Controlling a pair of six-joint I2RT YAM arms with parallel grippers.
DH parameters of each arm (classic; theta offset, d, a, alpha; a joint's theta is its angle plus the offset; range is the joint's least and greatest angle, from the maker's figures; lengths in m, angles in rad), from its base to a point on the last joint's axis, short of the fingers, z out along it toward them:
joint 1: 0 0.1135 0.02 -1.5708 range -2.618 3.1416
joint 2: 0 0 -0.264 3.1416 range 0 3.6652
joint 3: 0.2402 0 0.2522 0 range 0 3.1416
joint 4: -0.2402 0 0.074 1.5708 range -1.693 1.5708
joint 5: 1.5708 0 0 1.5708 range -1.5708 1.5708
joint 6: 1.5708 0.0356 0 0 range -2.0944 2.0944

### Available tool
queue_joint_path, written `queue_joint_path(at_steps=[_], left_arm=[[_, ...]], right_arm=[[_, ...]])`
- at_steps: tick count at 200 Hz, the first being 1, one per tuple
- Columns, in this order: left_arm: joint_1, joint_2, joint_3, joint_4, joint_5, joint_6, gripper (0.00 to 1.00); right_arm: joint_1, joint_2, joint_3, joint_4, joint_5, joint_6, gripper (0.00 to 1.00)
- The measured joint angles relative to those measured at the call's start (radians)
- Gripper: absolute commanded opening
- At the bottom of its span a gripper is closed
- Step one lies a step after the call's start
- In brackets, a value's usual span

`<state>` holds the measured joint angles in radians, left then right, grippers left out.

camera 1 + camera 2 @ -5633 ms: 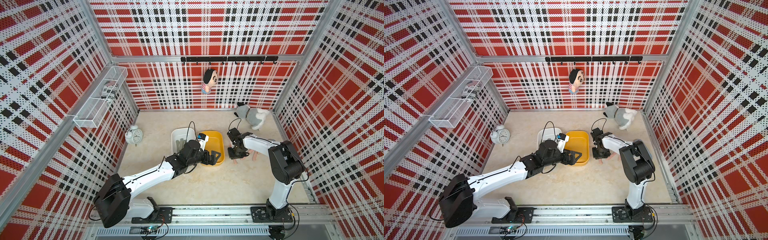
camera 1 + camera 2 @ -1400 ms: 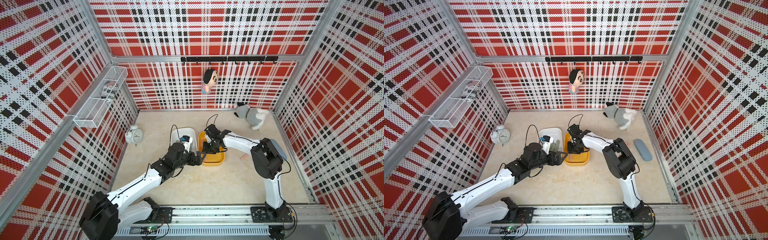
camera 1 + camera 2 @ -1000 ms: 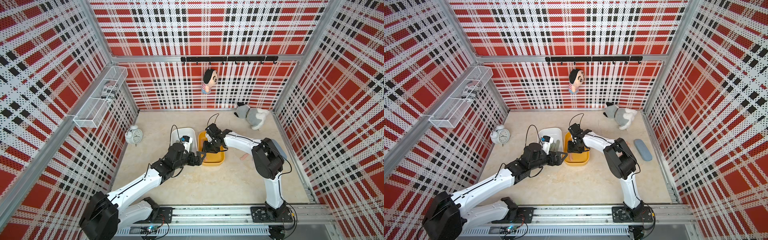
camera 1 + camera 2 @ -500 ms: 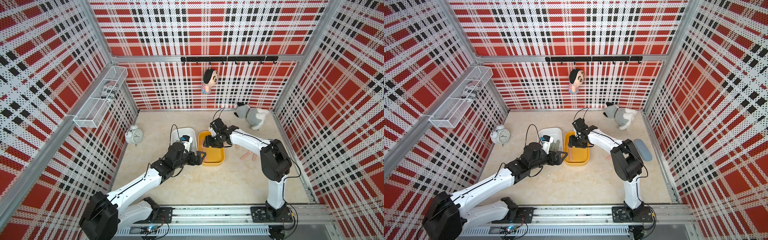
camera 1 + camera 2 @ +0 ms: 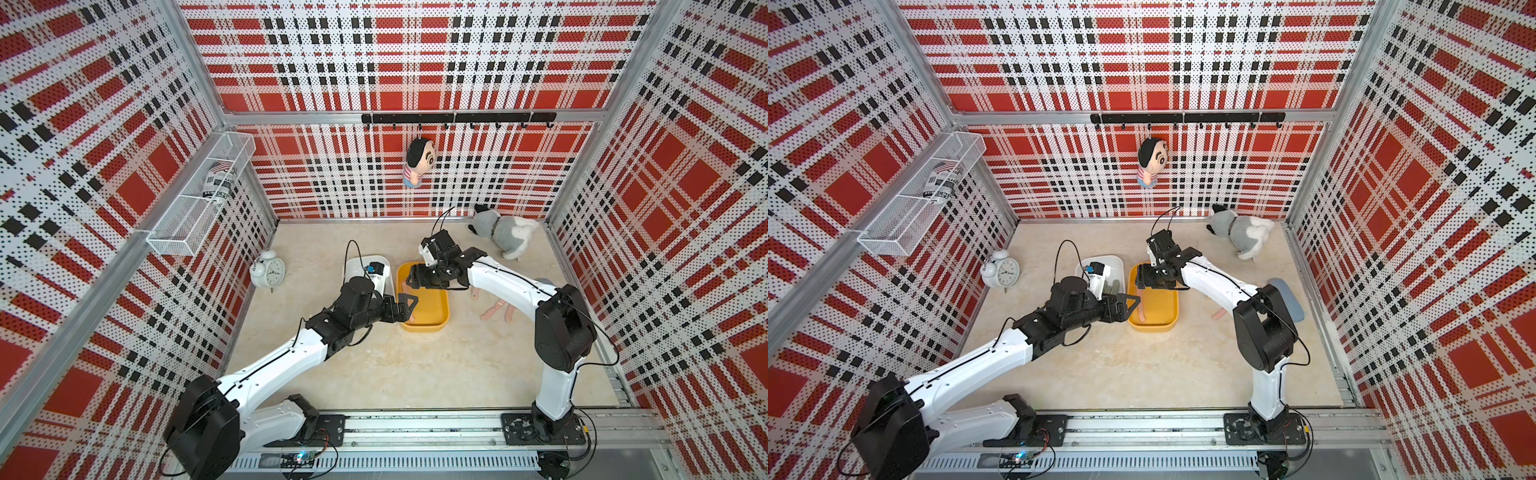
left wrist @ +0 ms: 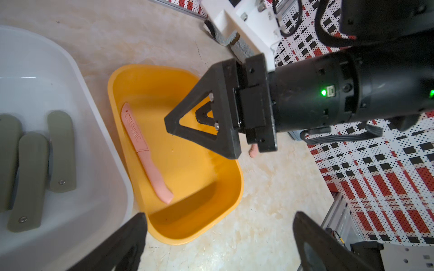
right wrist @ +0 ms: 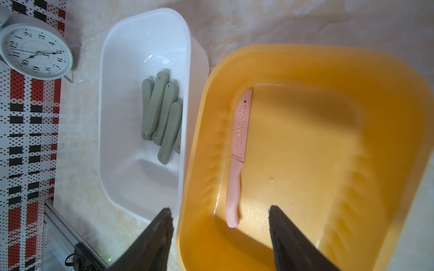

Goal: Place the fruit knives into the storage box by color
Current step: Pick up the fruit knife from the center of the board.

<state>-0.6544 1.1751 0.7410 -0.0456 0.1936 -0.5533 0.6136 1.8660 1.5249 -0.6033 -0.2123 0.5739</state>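
– Right wrist view: what lies in the boxes?
– One pink knife, blade unfolded, lies flat on the floor of the yellow box, along the wall facing the white box. The white box holds a pile of green knives, all folded and overlapping. I count at least four.
– And the right gripper?
– It is above the yellow box with its jaws apart and nothing between them. The pink knife lies below, and neither finger touches it. In both top views the gripper hangs over the box's 11 o'clock corner.
– Left gripper?
– Its jaws are wide and empty. In both top views it hangs at the yellow box's 8 o'clock edge, beside the near end of the white box.
– How do the boxes sit on the desk?
– They sit near its middle, close side by side, with the white box at 9 o'clock of the yellow one. I cannot tell whether the rims touch.
– Any knives outside?
– Yes. In a top view three loose pink knives lie on the desk at 3 o'clock of the yellow box, one partly under the right arm.
– Anything else?
– A clock stands at 9 o'clock of the white box, and a plush dog lies in the desk's 1 o'clock corner.
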Motion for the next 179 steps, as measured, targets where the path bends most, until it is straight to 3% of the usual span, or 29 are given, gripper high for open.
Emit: queue_joint_path(at_steps=[95,179], left_arm=[[-0.043,0.109,0.134,0.033,-0.006,0.001,0.98],[-0.094,0.265,0.251,0.101,0.02,0.001,0.98]], right_arm=[[-0.116,-0.156,-0.008,-0.02,0.043,-0.062,0.68],[-0.309,-0.14,0.062,-0.206,0.167,-0.151,0.66]])
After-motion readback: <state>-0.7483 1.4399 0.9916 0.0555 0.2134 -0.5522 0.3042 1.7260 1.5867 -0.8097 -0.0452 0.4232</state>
